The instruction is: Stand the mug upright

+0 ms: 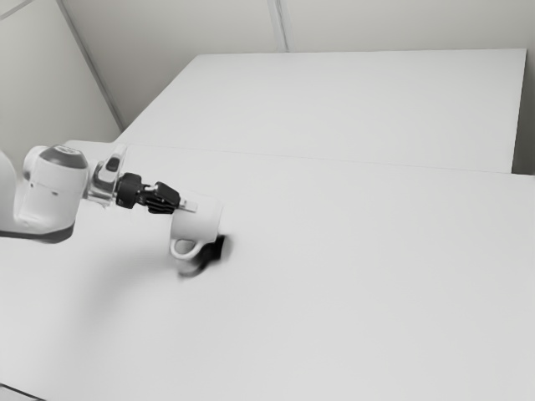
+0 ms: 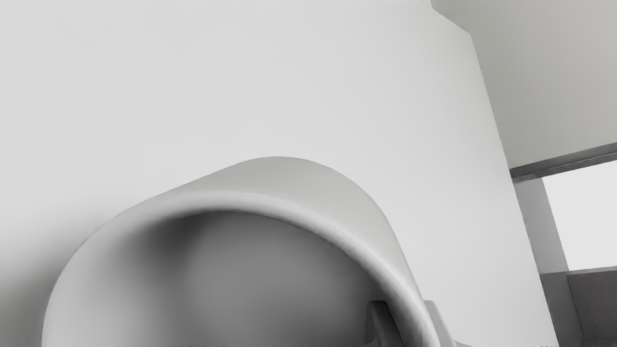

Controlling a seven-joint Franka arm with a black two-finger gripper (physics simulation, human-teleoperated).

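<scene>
Fingers (image 2: 384, 327) clamped on mug (image 1: 198, 224) at its rim; off-centre grip could let it pivot, toppling if released tilted

Exterior view: looks down across the table (image 1: 351, 284) from the side of the arm (image 1: 54, 196), set well back.
Wrist view: looks from the arm's end, close up, into the mouth of the mug (image 2: 299, 180) and over the table.
Mug and table: shared by both.
</scene>
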